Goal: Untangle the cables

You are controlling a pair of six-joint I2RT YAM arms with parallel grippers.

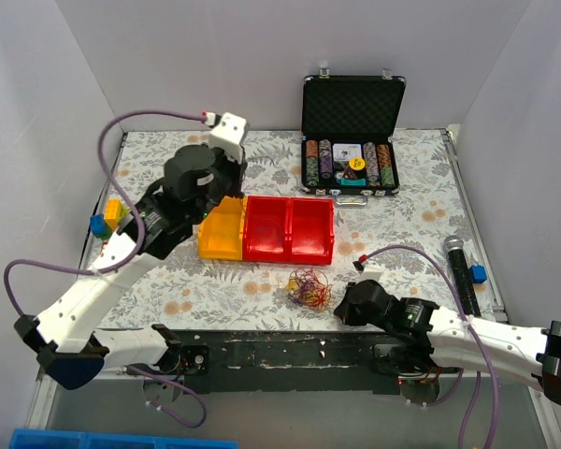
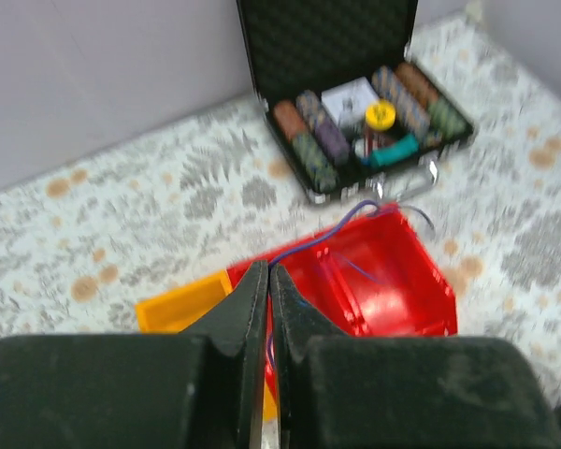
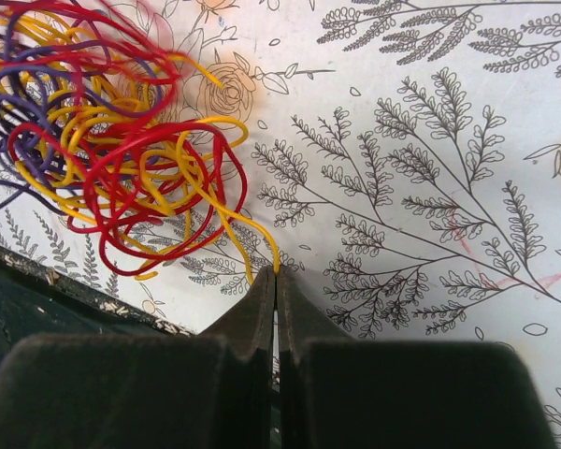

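Desk (image 1: 421,234): floral cover, beneath both claws.
Poker chip case (image 1: 352,108): open, well beyond left claw.
Red bin (image 2: 393,281): just ahead of left claw, lower down.
Yellow bin (image 2: 173,309): touching red bin, ahead-left of left claw.
Cable tangle (image 3: 103,140): red, yellow and purple loops on desk, ahead-left of right claw.
Left claw (image 2: 268,273): pressed together, pinching purple cable (image 2: 341,224) trailing over red bin.
Right claw (image 3: 276,276): pressed together, pinching end of yellow strand (image 3: 266,245) from tangle.
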